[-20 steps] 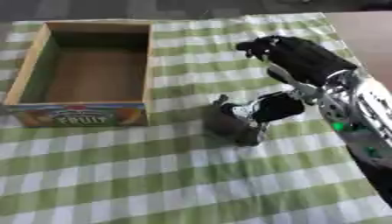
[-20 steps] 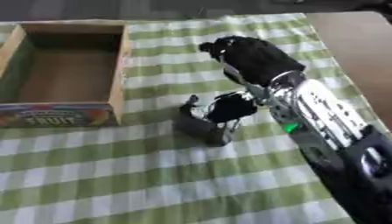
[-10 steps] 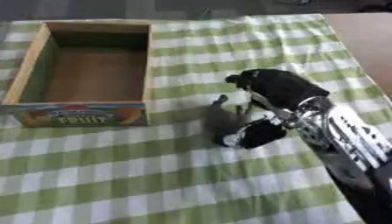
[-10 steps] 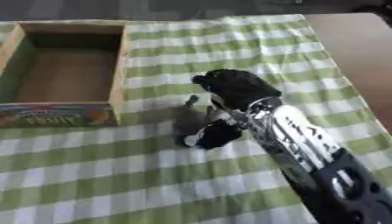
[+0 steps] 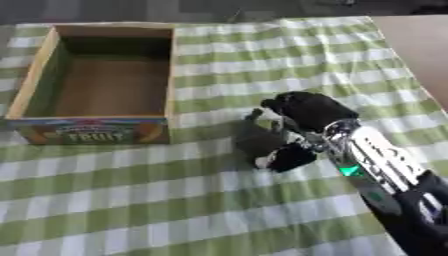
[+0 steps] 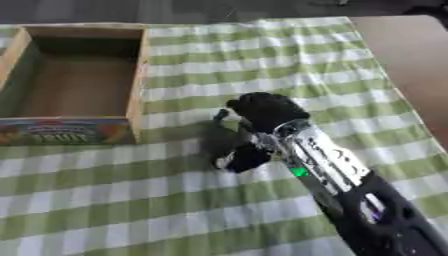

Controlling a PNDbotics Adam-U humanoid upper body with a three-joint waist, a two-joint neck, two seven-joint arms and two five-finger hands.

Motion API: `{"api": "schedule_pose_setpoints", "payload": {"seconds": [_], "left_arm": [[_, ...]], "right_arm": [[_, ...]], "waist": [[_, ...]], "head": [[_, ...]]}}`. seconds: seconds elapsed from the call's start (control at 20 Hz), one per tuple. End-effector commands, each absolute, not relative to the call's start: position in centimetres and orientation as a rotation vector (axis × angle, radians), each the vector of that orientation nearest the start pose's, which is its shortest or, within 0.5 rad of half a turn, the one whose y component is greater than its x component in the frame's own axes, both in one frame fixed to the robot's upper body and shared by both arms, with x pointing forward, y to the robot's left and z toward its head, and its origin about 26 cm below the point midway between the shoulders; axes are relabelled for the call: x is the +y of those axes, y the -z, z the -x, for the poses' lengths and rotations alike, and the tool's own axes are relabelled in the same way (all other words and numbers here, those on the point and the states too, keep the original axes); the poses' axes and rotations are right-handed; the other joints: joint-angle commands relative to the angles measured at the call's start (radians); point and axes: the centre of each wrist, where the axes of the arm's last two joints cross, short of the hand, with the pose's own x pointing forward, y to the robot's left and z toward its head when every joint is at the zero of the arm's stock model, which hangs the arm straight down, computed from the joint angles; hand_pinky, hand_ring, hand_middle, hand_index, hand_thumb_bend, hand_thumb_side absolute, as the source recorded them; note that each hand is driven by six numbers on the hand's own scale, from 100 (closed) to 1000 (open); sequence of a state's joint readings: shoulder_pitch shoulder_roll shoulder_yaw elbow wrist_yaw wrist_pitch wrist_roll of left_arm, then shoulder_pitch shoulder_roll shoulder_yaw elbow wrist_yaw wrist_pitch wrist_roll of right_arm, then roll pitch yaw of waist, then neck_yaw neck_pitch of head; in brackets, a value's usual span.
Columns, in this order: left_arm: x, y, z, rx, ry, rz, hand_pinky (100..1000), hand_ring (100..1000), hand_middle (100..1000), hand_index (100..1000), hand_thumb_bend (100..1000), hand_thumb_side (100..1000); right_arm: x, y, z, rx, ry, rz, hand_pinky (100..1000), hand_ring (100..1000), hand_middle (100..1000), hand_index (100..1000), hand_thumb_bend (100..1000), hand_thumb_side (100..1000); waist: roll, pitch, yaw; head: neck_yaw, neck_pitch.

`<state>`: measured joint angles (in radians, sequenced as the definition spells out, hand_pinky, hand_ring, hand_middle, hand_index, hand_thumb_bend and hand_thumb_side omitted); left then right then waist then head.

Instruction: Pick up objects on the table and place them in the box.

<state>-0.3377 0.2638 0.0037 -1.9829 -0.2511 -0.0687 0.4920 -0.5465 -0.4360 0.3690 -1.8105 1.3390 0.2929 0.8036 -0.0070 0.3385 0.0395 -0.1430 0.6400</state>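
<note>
Right hand [image 5: 302,111] is down on a small grey object [image 5: 260,137], black fingers open around its right side; the object sits on the green-and-white checked cloth [image 5: 175,200] covering the bench, just right of the box [image 5: 105,130]. The object's shape is blurred, dull grey. Box is open-topped cardboard with green inner walls and a printed fruit label on its near face. Left hand isn't visible.

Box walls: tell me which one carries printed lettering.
The near wall of the box, with its colourful FRUIT print; the left and back walls are green inside.
</note>
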Motion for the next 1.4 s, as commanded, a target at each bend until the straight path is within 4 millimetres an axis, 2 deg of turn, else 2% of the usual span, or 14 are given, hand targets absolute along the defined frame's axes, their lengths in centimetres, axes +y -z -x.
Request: {"api": "schedule_pose_setpoints", "payload": {"seconds": [0.05,0.25,0.45,0.5,0.55,0.65,0.75,0.8,1.05,1.2,1.4], "left_arm": [[24.7,-21.0,-30.3,-2.482,-0.107,-0.605,539,837,924,847,100,699],[24.7,-21.0,-30.3,-2.482,-0.108,-0.604,539,837,925,847,100,699],[24.8,-21.0,-30.3,-2.481,-0.110,-0.606,539,837,925,846,100,699],[24.8,-21.0,-30.3,-2.480,-0.110,-0.606,539,838,925,846,100,699],[24.8,-21.0,-30.3,-2.480,-0.111,-0.607,539,838,925,846,100,699],[24.8,-21.0,-30.3,-2.479,-0.111,-0.606,539,838,926,846,100,700],[24.8,-21.0,-30.3,-2.479,-0.110,-0.606,539,838,925,846,100,700],[24.8,-21.0,-30.3,-2.479,-0.110,-0.607,539,838,925,846,100,699],[24.8,-21.0,-30.3,-2.479,-0.109,-0.608,540,839,925,846,100,699],[24.8,-21.0,-30.3,-2.478,-0.109,-0.609,540,840,926,846,100,699],[24.8,-21.0,-30.3,-2.478,-0.108,-0.611,541,841,925,846,100,699]], "right_arm": [[-18.1,-19.8,-34.3,-1.089,-1.577,1.217,781,907,799,976,506,737],[-18.0,-19.1,-34.9,-1.069,-1.581,1.197,773,904,792,966,487,718],[-18.0,-18.7,-35.2,-1.063,-1.596,1.170,744,879,753,928,428,671],[-17.9,-18.7,-35.2,-1.067,-1.597,1.166,727,859,710,895,373,640],[-17.9,-18.8,-35.2,-1.077,-1.594,1.166,723,855,700,885,359,633],[-17.9,-19.1,-35.0,-1.105,-1.579,1.178,708,835,638,831,219,564],[-17.7,-19.5,-34.7,-1.141,-1.564,1.199,698,823,609,812,142,521],[-17.7,-19.6,-34.6,-1.157,-1.558,1.207,693,817,599,791,100,472],[-17.4,-20.6,-33.9,-1.222,-1.544,1.223,670,784,565,739,100,351],[-17.3,-21.2,-33.5,-1.260,-1.530,1.220,653,760,533,697,100,243],[-17.4,-21.8,-33.0,-1.298,-1.515,1.215,639,741,521,670,100,227]], "waist": [[0.004,-0.014,0.003],[0.004,-0.010,0.005],[0.004,-0.007,0.006],[0.005,-0.006,0.006],[0.005,-0.006,0.005],[0.005,-0.005,0.004],[0.006,-0.005,0.003],[0.006,-0.005,0.004],[0.006,-0.007,0.005],[0.006,-0.009,0.004],[0.006,-0.011,0.004]], "head": [[-0.002,-0.010],[-0.004,-0.011],[-0.005,-0.009],[-0.004,-0.009],[-0.004,-0.008],[-0.003,-0.008],[-0.001,-0.009],[-0.001,-0.009],[0.001,-0.008],[0.001,-0.008],[0.003,-0.007]]}}
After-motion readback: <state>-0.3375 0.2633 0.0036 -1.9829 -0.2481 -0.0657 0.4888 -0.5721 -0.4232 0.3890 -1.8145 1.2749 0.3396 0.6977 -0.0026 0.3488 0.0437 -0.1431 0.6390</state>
